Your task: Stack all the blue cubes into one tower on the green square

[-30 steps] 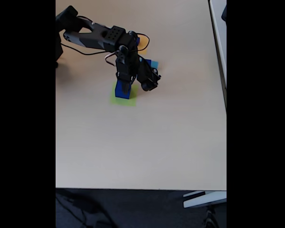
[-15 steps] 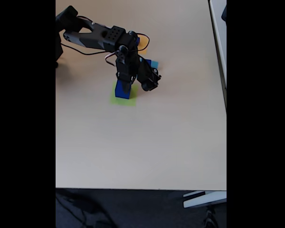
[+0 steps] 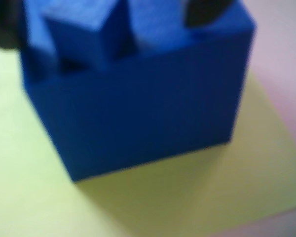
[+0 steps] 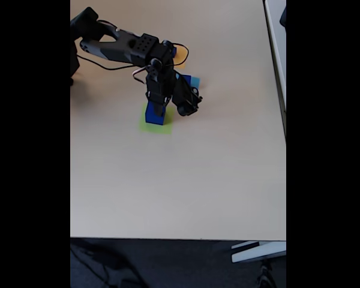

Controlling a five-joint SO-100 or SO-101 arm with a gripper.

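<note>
Blue big cube (image 3: 138, 118) sits on the green square (image 3: 227, 192), right under the claw (image 4: 159, 105). Smaller blue cube (image 3: 81, 34) rests on top by the claw tips; can't tell if it's gripped.

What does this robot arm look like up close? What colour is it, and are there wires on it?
In the fixed view the arm is all black, built of chunky blocky segments, one with a grid of small holes. Thin dark cables loop loosely beside it. The gripper is black too.
</note>
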